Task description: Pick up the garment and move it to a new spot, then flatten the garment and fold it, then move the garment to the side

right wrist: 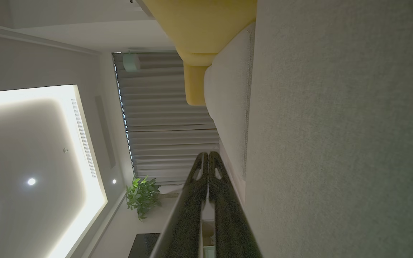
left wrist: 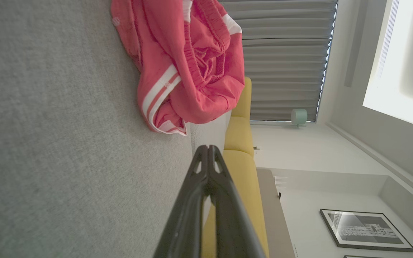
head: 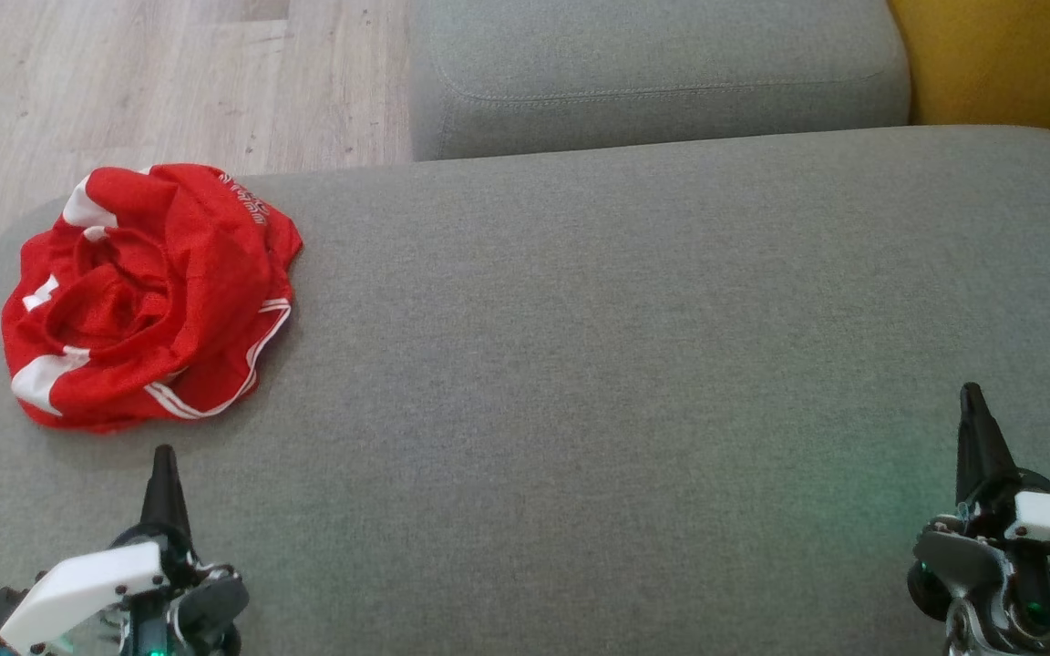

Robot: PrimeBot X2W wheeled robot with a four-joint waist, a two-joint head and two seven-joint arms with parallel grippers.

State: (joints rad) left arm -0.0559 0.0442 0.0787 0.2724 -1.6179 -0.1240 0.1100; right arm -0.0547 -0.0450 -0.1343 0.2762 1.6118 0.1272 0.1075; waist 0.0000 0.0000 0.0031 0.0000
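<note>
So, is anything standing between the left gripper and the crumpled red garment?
Nothing visible does. Bare grey cushion lies between the left gripper, which is shut, and the garment just ahead of it.

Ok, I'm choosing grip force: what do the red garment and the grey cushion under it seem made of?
The garment: probably thin matte synthetic knit, crumpled in soft folds. The cushion: grey woven upholstery, matte, fine grainy weave visible.
</note>
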